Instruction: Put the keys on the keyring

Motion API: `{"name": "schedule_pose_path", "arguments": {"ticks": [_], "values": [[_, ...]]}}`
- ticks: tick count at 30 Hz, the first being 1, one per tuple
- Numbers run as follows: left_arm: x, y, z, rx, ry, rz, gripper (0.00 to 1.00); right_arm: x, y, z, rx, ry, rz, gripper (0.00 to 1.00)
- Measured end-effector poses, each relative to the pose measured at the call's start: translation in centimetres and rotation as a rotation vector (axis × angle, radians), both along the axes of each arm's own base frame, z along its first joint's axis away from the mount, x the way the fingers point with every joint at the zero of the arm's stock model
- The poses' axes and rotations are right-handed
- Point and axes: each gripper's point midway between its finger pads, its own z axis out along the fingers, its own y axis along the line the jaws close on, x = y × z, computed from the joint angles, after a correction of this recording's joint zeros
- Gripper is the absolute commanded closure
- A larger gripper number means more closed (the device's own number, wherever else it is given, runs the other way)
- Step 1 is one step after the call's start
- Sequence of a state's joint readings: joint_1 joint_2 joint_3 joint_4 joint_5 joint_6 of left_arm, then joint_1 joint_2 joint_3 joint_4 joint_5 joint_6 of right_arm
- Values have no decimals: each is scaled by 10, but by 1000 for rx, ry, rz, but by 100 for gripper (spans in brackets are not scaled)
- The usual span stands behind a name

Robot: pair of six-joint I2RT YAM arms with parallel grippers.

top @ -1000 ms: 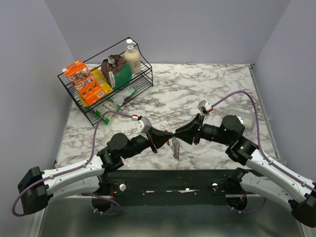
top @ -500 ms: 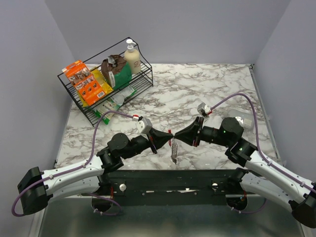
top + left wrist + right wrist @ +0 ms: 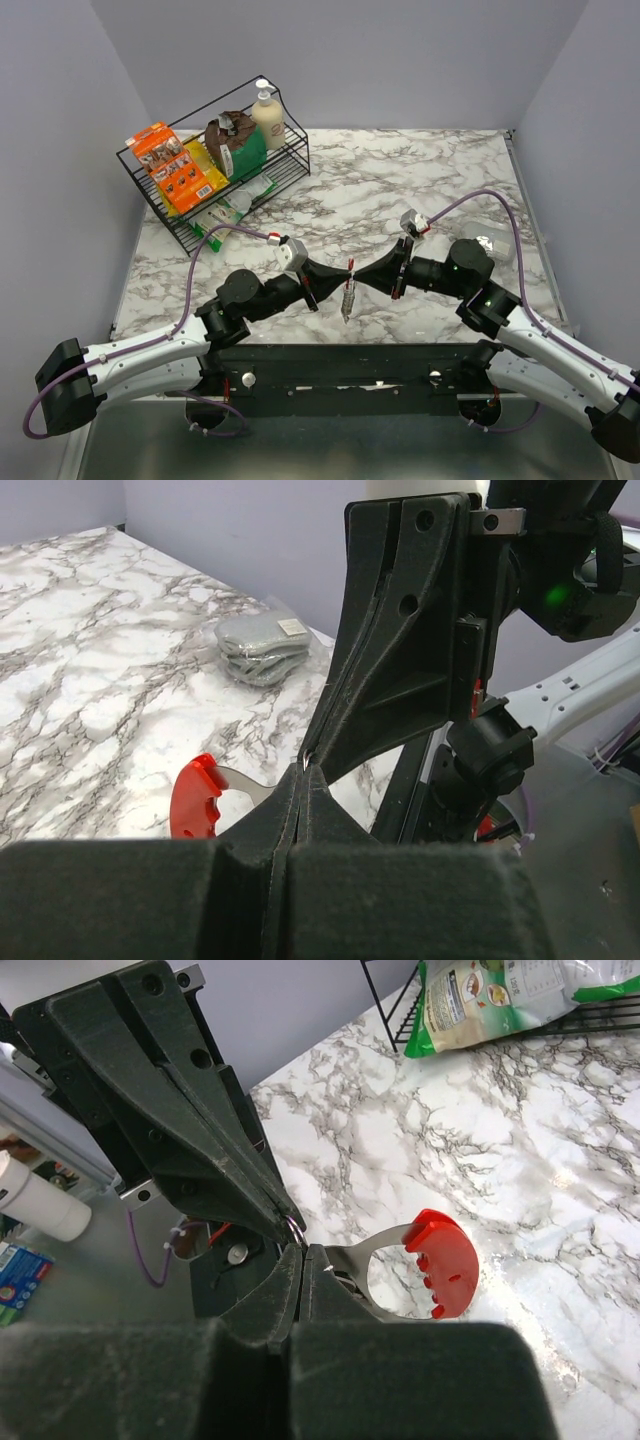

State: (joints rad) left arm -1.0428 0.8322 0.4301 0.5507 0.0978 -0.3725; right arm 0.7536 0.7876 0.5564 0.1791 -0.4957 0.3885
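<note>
We see the left gripper (image 3: 338,272) and the right gripper (image 3: 363,276) meeting tip to tip over the marble table (image 3: 400,180), each with its fingers pressed together. The keyring (image 3: 347,298) hangs pinched between them, red clip uppermost and silvery chain dangling. At the far left stands a wire basket (image 3: 293,160) of packets with a soap bottle (image 3: 267,115)

1. The table (image 3: 400,170) is presenting a white marble-patterned top with grey veining, running from the near edge to the far wall.
2. A black wire rack (image 3: 290,150) is standing directly on the top in the far left area, with its long side running diagonally to the table edges.
3. A grey folded pouch (image 3: 258,648) with a small pale label is lying flat near the right edge, well apart from the rack.
</note>
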Motion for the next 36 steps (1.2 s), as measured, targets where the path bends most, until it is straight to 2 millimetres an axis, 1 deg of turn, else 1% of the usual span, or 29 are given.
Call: {"name": "schedule_pose_path", "arguments": {"ticks": [3, 6, 7, 9, 10, 12, 13, 17, 20, 23, 26, 28, 32, 34, 36], "values": [[0, 0, 0, 6, -4, 1, 100, 0, 0, 0, -2, -6, 1, 100], [1, 0, 0, 20, -12, 1, 85, 0, -1, 0, -4, -18, 2, 100], [0, 0, 1, 28, -18, 0, 77, 0, -1, 1, -4, -26, 2, 100], [-1, 1, 3, 43, -23, -6, 68, -1, -2, 3, -3, -45, 4, 100], [-2, 2, 5, 44, -26, -9, 59, -2, -3, 4, -7, -56, 7, 100], [-5, 5, 15, 40, -43, -10, 53, -4, -5, 1, -23, -68, 9, 100], [-6, 7, 21, 30, -49, -11, 48, -4, -6, -1, -33, -70, 10, 100], [-11, 13, 49, 29, -83, -16, 45, -6, -10, -9, -96, -71, 17, 100], [-15, 13, 60, 70, -106, -42, 42, -5, -12, -6, -156, -69, 27, 100], [-19, 13, 63, 135, -119, -73, 39, -5, -13, -3, -193, -72, 34, 100], [-23, 8, 57, 231, -122, -124, 39, -6, -15, -7, -236, -64, 46, 100], [-27, 2, 49, 288, -126, -174, 39, -7, -17, -15, -271, -48, 56, 100], [-39, -8, 16, 428, -104, -306, 40, -13, -20, -34, -340, 3, 91, 100], [-43, -11, -3, 494, -93, -365, 40, -16, -21, -40, -360, 18, 105, 99], [-45, -12, -17, 546, -88, -404, 40, -19, -22, -43, -371, 28, 120, 100]]}}
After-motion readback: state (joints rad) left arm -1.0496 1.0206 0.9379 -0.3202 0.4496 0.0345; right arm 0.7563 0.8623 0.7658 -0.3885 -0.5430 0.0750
